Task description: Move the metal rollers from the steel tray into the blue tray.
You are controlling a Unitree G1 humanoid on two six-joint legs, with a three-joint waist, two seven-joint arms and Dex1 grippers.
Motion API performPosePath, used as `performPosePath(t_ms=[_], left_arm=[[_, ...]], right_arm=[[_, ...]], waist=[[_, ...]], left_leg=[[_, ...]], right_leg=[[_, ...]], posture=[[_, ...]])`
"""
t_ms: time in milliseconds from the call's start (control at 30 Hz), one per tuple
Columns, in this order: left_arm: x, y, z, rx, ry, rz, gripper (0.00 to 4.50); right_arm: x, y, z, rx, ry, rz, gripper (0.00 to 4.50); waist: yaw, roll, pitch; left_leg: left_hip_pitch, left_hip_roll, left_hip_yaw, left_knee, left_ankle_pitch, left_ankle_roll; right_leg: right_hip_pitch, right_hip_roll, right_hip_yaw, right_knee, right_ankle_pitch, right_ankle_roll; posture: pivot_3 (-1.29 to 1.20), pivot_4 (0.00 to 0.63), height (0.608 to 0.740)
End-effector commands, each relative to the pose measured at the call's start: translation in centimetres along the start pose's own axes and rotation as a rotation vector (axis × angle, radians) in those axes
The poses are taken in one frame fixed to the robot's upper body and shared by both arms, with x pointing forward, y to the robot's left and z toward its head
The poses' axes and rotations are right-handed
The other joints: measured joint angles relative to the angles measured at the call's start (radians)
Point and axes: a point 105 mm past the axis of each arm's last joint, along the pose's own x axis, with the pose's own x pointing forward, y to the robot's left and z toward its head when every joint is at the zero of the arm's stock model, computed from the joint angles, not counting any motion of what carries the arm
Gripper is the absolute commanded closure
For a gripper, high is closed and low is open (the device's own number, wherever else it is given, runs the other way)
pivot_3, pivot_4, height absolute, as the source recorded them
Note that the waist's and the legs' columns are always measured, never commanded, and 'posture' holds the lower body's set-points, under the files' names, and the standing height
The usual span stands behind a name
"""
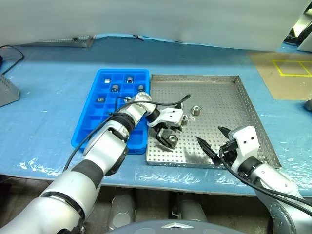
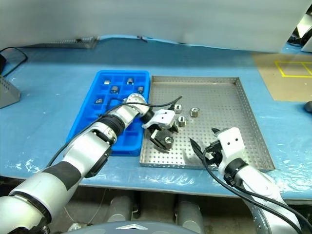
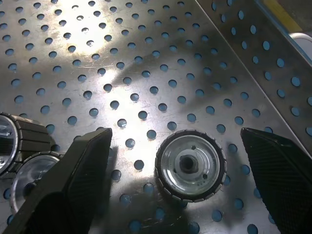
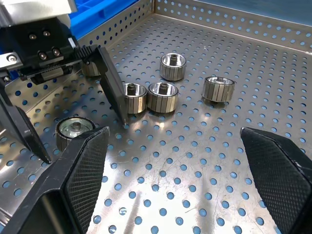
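Inside steel tray (image 1: 243, 105): six metal rollers (image 4: 215, 89); blue tray (image 1: 87, 124): several.

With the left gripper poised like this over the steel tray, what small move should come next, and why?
Probably lower and close the left gripper: its open black fingers straddle one small silver-grey metal roller lying on the perforated steel tray, not yet gripped.

Blue plastic-covered table (image 1: 48, 97), grey box (image 1: 7, 90)

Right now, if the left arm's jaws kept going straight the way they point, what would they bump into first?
Probably the metal roller lying flat between its open jaws; the left gripper would straddle it and then meet the steel tray floor. Depth is uncertain.
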Motion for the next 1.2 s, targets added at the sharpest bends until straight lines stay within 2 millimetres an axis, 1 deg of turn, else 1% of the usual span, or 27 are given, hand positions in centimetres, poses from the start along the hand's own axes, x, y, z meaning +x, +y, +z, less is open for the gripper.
performPosePath(t_ms=[33, 133, 267, 367, 500, 533, 567, 600, 767, 867, 933, 1000, 1100, 1167, 1200], left_arm=[[0.7, -0.5, -0.3, 0.024, 0.029, -0.034, 0.02], [1.1, -1.0, -1.1, 0.017, 0.073, -0.057, 0.02], [1.2, -1.0, -1.2, 0.017, 0.067, -0.048, 0.02], [1.4, -1.2, -1.0, 0.032, 0.044, -0.056, 0.58], [1.6, -0.9, -0.5, 0.018, 0.008, -0.033, 1.89], [1.5, -1.1, -0.6, 0.016, 0.005, -0.044, 2.07], [1.3, -1.3, -0.8, 0.031, 0.009, -0.063, 2.42], [1.1, -1.4, -0.9, 0.036, 0.013, -0.067, 2.61], [0.8, -1.0, -1.0, 0.004, 0.015, -0.034, 2.62], [0.3, -0.5, -0.1, -0.014, -0.050, -0.009, 2.62], [-0.8, 0.5, 2.6, -0.099, -0.225, 0.007, 2.62], [-1.9, 0.9, 4.2, -0.124, -0.329, 0.004, 2.62], [-4.1, 1.5, 5.3, -0.113, -0.410, 0.054, 2.62], [-5.1, 1.4, 5.5, -0.106, -0.430, 0.073, 2.62], [-6.1, 1.4, 5.4, -0.099, -0.432, 0.096, 2.62]], right_arm=[[-0.3, 0.0, 0.5, -0.031, -0.021, -0.028, 0.00], [-0.3, -0.3, 0.3, -0.031, -0.016, -0.045, 0.00], [-0.4, -0.4, 0.1, -0.032, -0.013, -0.055, 0.00], [-0.3, -0.4, -0.1, -0.035, -0.011, -0.062, 0.00], [-0.1, -0.1, 0.2, -0.043, -0.014, -0.060, 0.00], [-0.1, -0.1, 0.3, -0.049, -0.013, -0.060, 0.00], [0.0, -0.1, 0.4, -0.051, -0.014, -0.060, 0.00], [0.0, -0.1, 0.6, -0.053, -0.017, -0.061, 0.00], [0.3, -0.3, 1.1, -0.061, -0.020, -0.064, 0.00], [0.3, -0.4, 1.1, -0.062, -0.015, -0.060, 0.00], [0.4, -0.2, 1.1, -0.055, -0.018, -0.047, 0.00], [0.4, 0.0, 1.2, -0.050, -0.022, -0.037, 0.00], [0.2, 0.2, 2.3, -0.035, -0.067, 0.007, 0.00], [0.2, 0.5, 3.0, -0.027, -0.088, 0.047, 0.00], [0.2, 0.7, 3.4, -0.033, -0.097, 0.083, 0.00]], waist=[[-0.001, 0.000, 0.000], [-0.002, 0.000, 0.000], [-0.004, 0.000, 0.000], [-0.009, 0.000, 0.000], [-0.020, 0.000, 0.000], [-0.022, 0.000, 0.000], [-0.022, 0.000, 0.000], [-0.023, 0.000, 0.000], [-0.023, 0.000, 0.000], [-0.023, 0.000, 0.000], [-0.022, 0.000, 0.000], [-0.022, 0.000, 0.000], [-0.022, 0.000, 0.000], [-0.025, 0.000, 0.000], [-0.026, 0.000, 0.000]], left_leg=[[0.000, 0.000, 0.000, 0.000, 0.000, 0.000], [0.000, 0.000, 0.000, 0.000, 0.000, 0.000], [0.002, 0.000, 0.000, 0.000, 0.000, 0.000], [0.003, 0.000, 0.000, 0.000, 0.000, 0.000], [0.003, 0.000, 0.000, 0.000, 0.000, 0.000], [0.003, 0.000, 0.000, 0.000, 0.000, 0.000], [0.003, 0.000, 0.000, 0.000, 0.000, 0.000], [0.003, 0.000, 0.000, -0.001, 0.000, 0.000], [0.003, 0.000, 0.000, -0.002, 0.000, 0.000], [0.003, 0.000, 0.000, -0.002, 0.000, 0.000], [0.003, 0.000, 0.000, -0.002, 0.000, 0.000], [0.002, 0.000, 0.000, -0.002, 0.000, 0.000], [0.001, 0.000, 0.001, -0.002, 0.000, 0.000], [0.002, 0.000, 0.001, -0.003, 0.000, 0.000], [0.002, 0.000, 0.001, -0.003, 0.000, 0.000]], right_leg=[[0.000, 0.000, 0.000, 0.000, -0.001, 0.001], [0.000, 0.000, 0.000, 0.000, -0.002, 0.003], [0.002, 0.000, 0.000, 0.000, -0.001, 0.002], [0.003, 0.000, 0.000, 0.000, -0.003, 0.005], [0.003, 0.000, 0.000, 0.000, -0.003, 0.005], [0.003, 0.000, 0.000, 0.000, -0.002, 0.004], [0.003, 0.000, 0.000, 0.000, -0.002, 0.004], [0.003, 0.000, 0.000, -0.001, -0.002, 0.004], [0.003, 0.000, 0.000, -0.001, 0.000, 0.000], [0.003, 0.000, 0.000, -0.001, 0.000, 0.000], [0.002, 0.000, 0.000, -0.001, 0.000, 0.000], [0.001, 0.000, 0.000, -0.001, 0.000, 0.000], [0.000, 0.000, 0.000, -0.001, 0.001, -0.001], [0.000, 0.000, 0.000, -0.001, 0.000, -0.001], [0.000, 0.000, 0.001, -0.001, 0.000, -0.001]], posture=[[-0.29, 0.150, 0.740], [-0.30, 0.150, 0.740], [-0.31, 0.150, 0.740], [-0.31, 0.150, 0.740], [-0.31, 0.150, 0.740], [-0.30, 0.150, 0.740], [-0.30, 0.150, 0.740], [-0.30, 0.150, 0.740], [-0.29, 0.150, 0.740], [-0.28, 0.150, 0.740], [-0.28, 0.150, 0.740], [-0.27, 0.150, 0.740], [-0.25, 0.150, 0.740], [-0.24, 0.150, 0.740], [-0.22, 0.150, 0.740]])
